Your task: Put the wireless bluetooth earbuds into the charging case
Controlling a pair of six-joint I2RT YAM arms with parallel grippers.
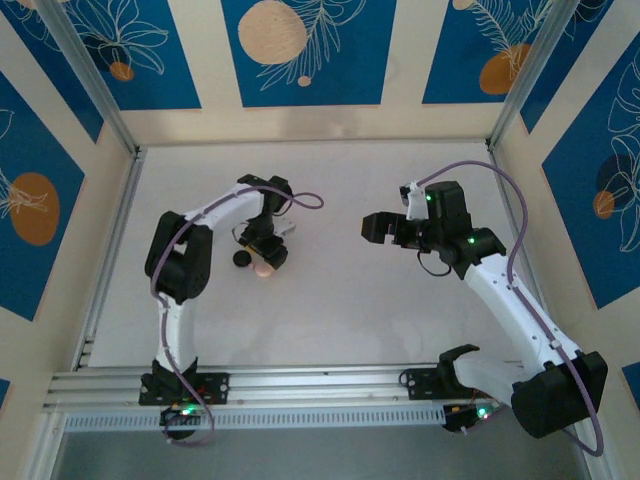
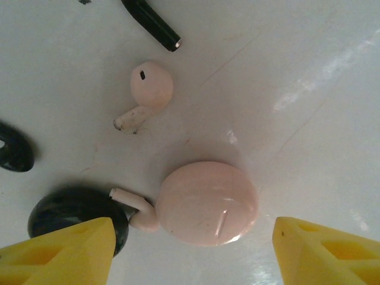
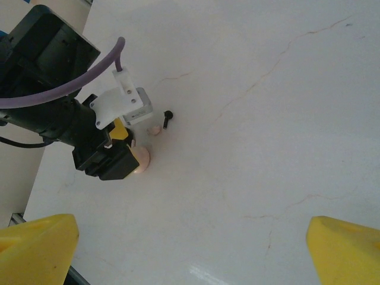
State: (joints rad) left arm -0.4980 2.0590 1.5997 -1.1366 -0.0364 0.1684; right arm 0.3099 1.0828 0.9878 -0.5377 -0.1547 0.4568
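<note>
I had the left gripper [image 2: 193, 228] hanging low over the table [image 2: 309, 107], its jaws fairly wide and gripping nothing, with the pink case [image 2: 208, 202] lying between its fingers. One black earbud [image 2: 153, 25] lay at the far edge of that wrist view and the other black earbud [image 2: 13, 155] off to one side. Both were loose on the surface and neither was in a case. I judged this to be the approach to a first pick, with nothing inserted yet. The next move called for lowering onto the pink case and closing the jaws around it. I could not tell whether either case stood open. The left wrist view separated the clutter: a pink earbud [image 2: 149, 89] lying alone, another pink earbud [image 2: 132, 205] right against the pink case, and a black disc [image 2: 65, 214] partly behind one finger. From overhead these merged into a dark blob and a pale one, but that view did show the right gripper [image 1: 378, 228] well apart, spread wide and empty
</note>
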